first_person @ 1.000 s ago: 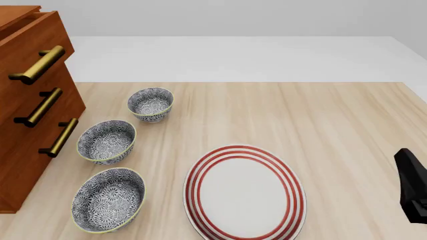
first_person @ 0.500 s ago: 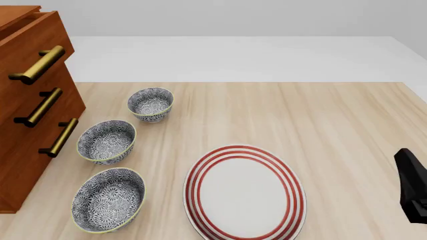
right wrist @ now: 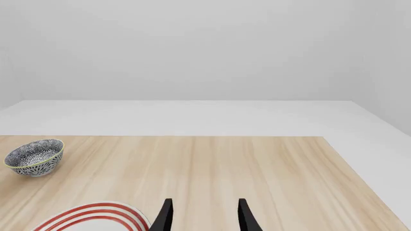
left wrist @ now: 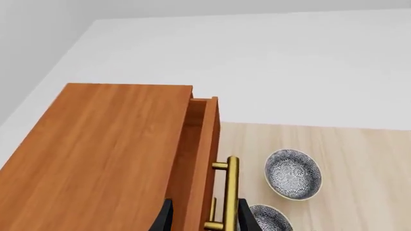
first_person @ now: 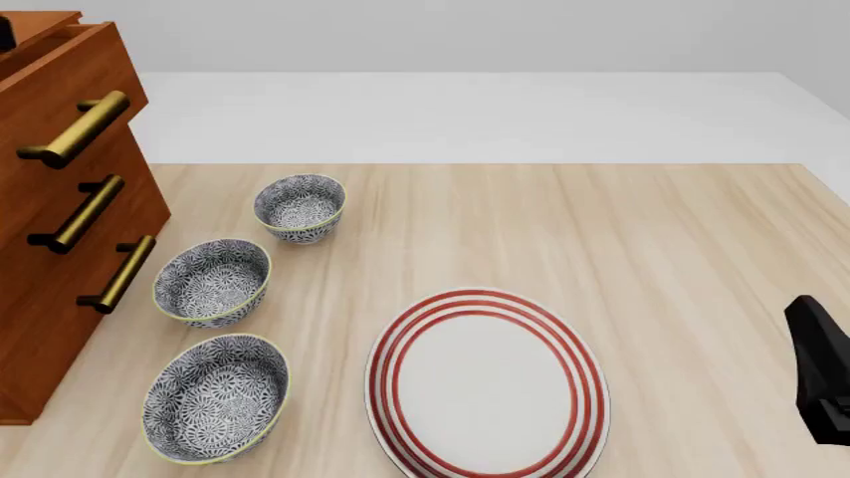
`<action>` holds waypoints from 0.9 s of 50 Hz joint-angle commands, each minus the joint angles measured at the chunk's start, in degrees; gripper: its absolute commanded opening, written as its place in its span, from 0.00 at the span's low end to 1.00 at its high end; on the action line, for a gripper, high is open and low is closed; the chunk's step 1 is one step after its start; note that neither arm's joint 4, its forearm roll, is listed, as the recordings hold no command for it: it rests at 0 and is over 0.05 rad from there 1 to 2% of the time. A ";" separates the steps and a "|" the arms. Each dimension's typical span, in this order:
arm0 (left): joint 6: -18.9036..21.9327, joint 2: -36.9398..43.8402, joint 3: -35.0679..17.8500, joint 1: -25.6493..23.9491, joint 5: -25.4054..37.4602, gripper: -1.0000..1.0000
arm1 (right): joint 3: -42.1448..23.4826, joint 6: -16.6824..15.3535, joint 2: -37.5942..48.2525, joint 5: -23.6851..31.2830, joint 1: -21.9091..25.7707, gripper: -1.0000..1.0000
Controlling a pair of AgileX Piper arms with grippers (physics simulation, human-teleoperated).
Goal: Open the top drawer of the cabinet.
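Note:
The cabinet [first_person: 40, 299] stands at the table's left edge, reddish-brown, with three brass bar handles. Its top drawer [first_person: 60, 85] is pulled out a little, so a gap shows behind its front [left wrist: 204, 139]. In the left wrist view my left gripper [left wrist: 204, 220] hovers open above the cabinet top [left wrist: 103, 154], and the drawer front and the top handle [left wrist: 232, 192] lie between its dark fingertips, well below them. Only a dark speck of the left arm [first_person: 4, 32] shows in the front view. My right gripper [right wrist: 204, 216] is open and holds nothing, low at the table's right edge [first_person: 821, 368].
Three patterned bowls [first_person: 301, 206] [first_person: 211, 282] [first_person: 215, 396] sit in a row just right of the cabinet. A white plate with red rings [first_person: 488, 383] lies near the front middle. Bare light wood [first_person: 638, 229] stretches to the right and back.
A dark bit of the left arm has come into the front view's top-left corner above the cabinet. Drawer, bowls, plate and right arm have not moved.

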 commanded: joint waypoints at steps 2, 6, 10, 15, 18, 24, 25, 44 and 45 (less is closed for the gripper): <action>-0.11 1.01 1.43 -0.45 -1.80 1.00 | 0.00 0.00 0.00 0.00 0.01 1.00; -0.09 1.52 0.90 -0.68 -1.70 1.00 | 0.00 0.00 0.00 0.00 0.00 1.00; 0.01 2.08 0.99 -0.78 -1.96 1.00 | 0.00 0.00 0.00 0.00 0.00 1.00; 0.01 2.52 0.35 -0.74 -1.81 1.00 | 0.00 0.00 0.00 0.01 -0.01 1.00; -0.03 2.87 0.45 -0.63 -2.11 1.00 | 0.00 0.00 0.00 0.00 0.00 1.00; 0.04 3.26 0.79 -0.89 -2.53 1.00 | 0.00 0.00 0.00 0.00 0.00 1.00; -0.09 3.38 0.56 -0.90 -2.46 1.00 | 0.00 0.00 0.00 0.00 0.00 1.00; -0.90 4.80 1.65 -1.13 -4.48 1.00 | 0.00 0.00 0.00 0.00 0.00 1.00; -0.82 4.82 1.78 -1.19 -4.59 1.00 | 0.00 -0.01 0.00 0.00 0.00 1.00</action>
